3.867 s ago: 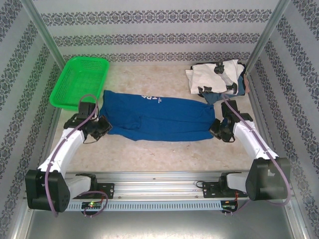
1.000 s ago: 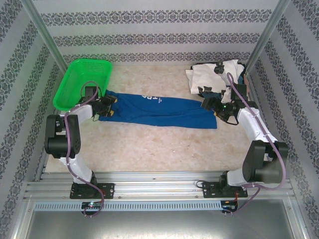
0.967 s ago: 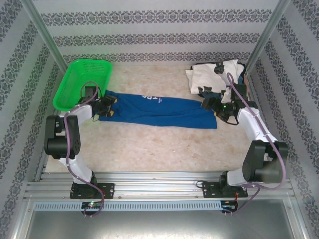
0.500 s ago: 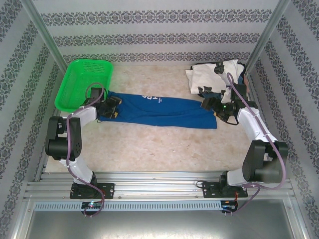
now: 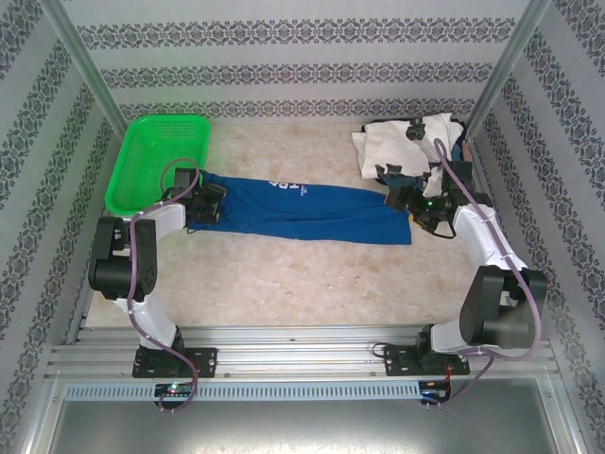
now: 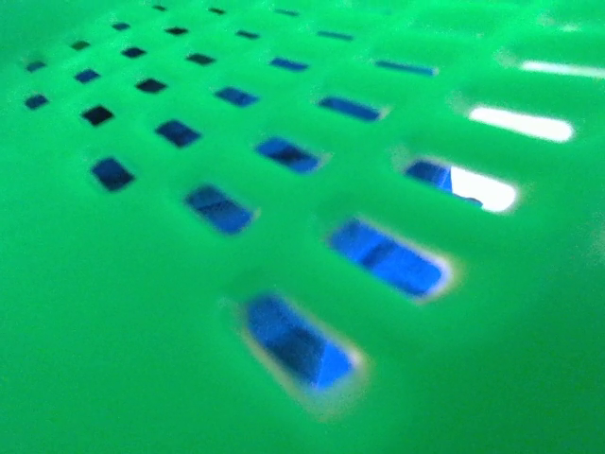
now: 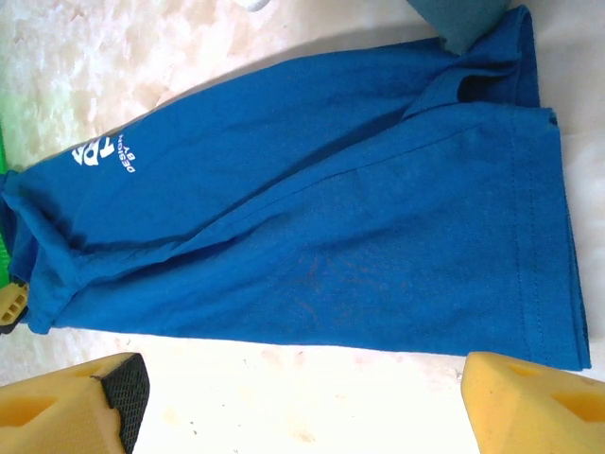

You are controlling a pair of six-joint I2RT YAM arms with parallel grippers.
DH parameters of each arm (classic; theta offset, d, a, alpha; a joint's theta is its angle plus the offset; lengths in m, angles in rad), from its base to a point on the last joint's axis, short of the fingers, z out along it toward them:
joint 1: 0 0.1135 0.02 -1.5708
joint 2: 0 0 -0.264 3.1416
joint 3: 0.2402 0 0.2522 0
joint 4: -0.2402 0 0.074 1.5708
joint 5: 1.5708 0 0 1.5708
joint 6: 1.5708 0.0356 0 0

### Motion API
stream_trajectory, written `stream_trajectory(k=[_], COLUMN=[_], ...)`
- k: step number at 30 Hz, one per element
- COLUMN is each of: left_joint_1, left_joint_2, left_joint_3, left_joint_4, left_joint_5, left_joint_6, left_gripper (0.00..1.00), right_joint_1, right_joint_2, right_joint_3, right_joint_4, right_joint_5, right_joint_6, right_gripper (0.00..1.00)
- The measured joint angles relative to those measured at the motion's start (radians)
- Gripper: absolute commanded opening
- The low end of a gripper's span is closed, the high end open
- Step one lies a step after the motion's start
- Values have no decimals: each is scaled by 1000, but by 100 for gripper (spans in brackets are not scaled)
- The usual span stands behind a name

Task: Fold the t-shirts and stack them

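Where the basket [image 6: 189, 312] blurs, blue shirt [image 6: 388, 259] peeks.

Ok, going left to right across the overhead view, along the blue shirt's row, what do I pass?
green basket → left end effector → blue t-shirt → right end effector

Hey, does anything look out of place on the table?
Yes: the green basket crowds the end of the blue t-shirt where the left gripper sits. In the left wrist view its mesh is right at the lens, blue cloth behind the holes.
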Motion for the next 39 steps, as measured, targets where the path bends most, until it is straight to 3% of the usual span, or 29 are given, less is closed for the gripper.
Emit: stream_trajectory(k=[10,16,23,39], left_joint_1=[0,1,1,29], left_joint_2=[39,45,45,-58], left_joint_3=[25,31,31,1], left_joint_4=[56,63,63,-23], left_joint_5=[-50,-52,-44,2], left_joint_6=[3,3,5,76], left_gripper=[34,26,0,0], right_joint_1=[0,0,0,-13], right_joint_2=[7,14,21,37], right_joint_3=[0,0,0,5], right_joint_4=[0,0,0,-9], right_joint_5=[-5,-5,-4,39], right_joint_6=[-3,-3,-3,-3], right_gripper=[85,85,85,85])
